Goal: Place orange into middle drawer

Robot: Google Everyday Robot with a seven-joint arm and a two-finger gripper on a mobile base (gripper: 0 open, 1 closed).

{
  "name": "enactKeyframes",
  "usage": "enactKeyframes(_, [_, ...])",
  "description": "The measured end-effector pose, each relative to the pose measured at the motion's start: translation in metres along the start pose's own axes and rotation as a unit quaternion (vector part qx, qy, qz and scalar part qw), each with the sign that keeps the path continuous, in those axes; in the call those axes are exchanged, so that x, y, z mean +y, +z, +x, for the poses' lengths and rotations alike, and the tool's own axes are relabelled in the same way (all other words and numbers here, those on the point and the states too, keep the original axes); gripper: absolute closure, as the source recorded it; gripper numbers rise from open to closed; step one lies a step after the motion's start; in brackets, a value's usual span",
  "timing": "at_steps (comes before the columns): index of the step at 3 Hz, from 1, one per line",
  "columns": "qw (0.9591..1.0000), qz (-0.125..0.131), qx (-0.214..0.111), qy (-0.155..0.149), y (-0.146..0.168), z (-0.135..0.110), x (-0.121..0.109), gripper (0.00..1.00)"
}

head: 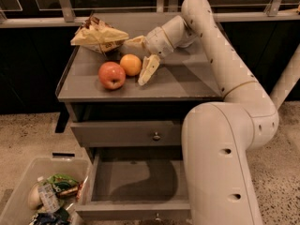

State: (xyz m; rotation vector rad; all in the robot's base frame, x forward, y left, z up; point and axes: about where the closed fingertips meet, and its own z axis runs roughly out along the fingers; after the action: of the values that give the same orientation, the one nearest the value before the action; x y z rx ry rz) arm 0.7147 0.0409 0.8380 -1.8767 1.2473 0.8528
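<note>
The orange [131, 64] sits on the grey cabinet top [183, 83], touching or nearly touching a red-and-yellow apple [111, 75] on its left. My gripper [141, 56] is open just right of the orange, one finger [135, 42] behind it and the other finger [148, 71] at its right front, so the orange lies at the mouth of the jaws. The middle drawer [136, 210] is pulled open low down, its grey floor bare and partly shadowed by my arm.
A crumpled yellow snack bag [98, 35] lies at the back left of the cabinet top. A closed drawer front with a knob [156, 136] is above the open drawer. A clear bin [23, 170] with packaged items stands on the floor at lower left.
</note>
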Motion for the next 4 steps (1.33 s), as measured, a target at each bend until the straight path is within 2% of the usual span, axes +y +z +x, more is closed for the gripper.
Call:
enactKeyframes(1, [1.0, 0.0, 0.0, 0.0, 0.0, 0.0, 0.0, 0.18])
enactKeyframes(4, [1.0, 0.0, 0.0, 0.0, 0.0, 0.0, 0.0, 0.87])
